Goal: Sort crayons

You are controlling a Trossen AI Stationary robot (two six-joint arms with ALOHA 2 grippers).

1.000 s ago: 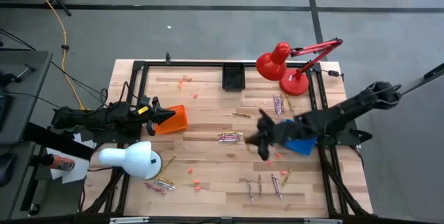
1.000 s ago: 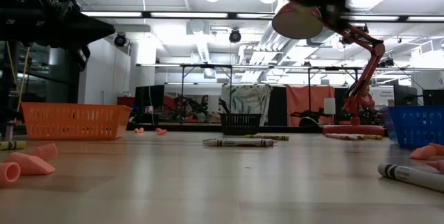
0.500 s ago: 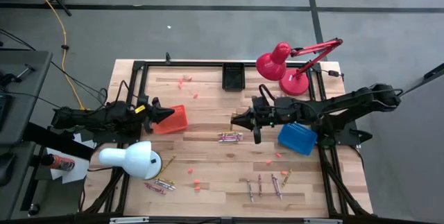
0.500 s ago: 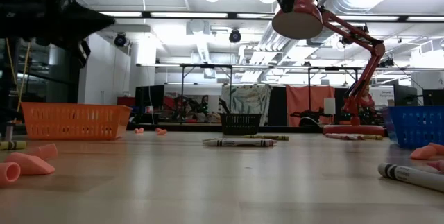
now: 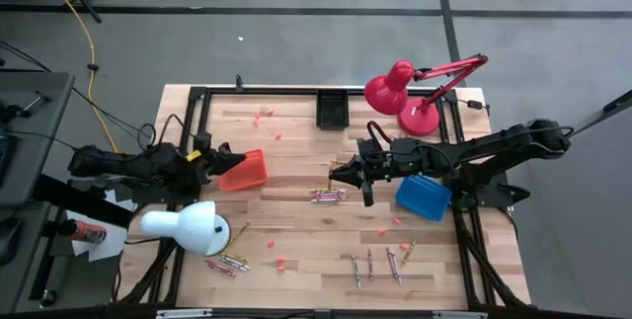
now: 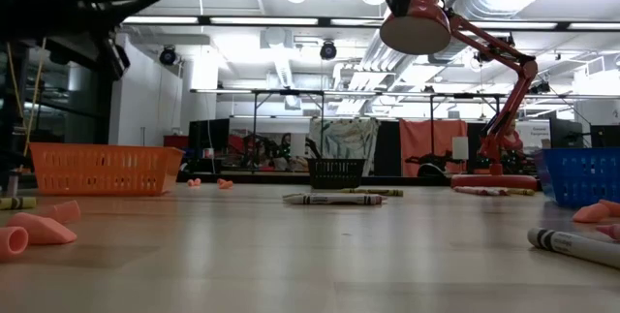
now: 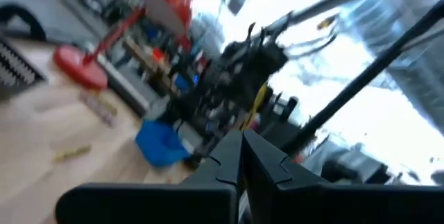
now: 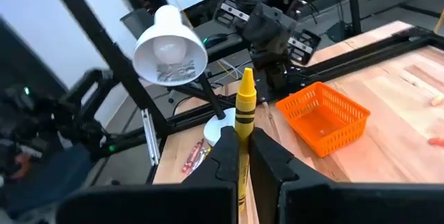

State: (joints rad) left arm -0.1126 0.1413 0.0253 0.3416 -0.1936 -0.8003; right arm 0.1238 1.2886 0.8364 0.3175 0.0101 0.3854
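A yellow crayon [image 8: 244, 123] stands pinched in the right gripper [image 8: 241, 156].

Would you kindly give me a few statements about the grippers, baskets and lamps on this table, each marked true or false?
1. The right gripper is shut on a yellow crayon. True.
2. The orange basket sits on the right arm's side of the table. False: it sits on the left arm's side, by the left gripper.
3. The blue basket lies near the right arm. True.
4. The left gripper holds a purple crayon. False: it is shut with nothing seen between its fingers.
5. The red lamp stands at the table's far edge, near the black basket. True.
6. The white lamp stands beside the blue basket. False: it stands at the table's left edge.
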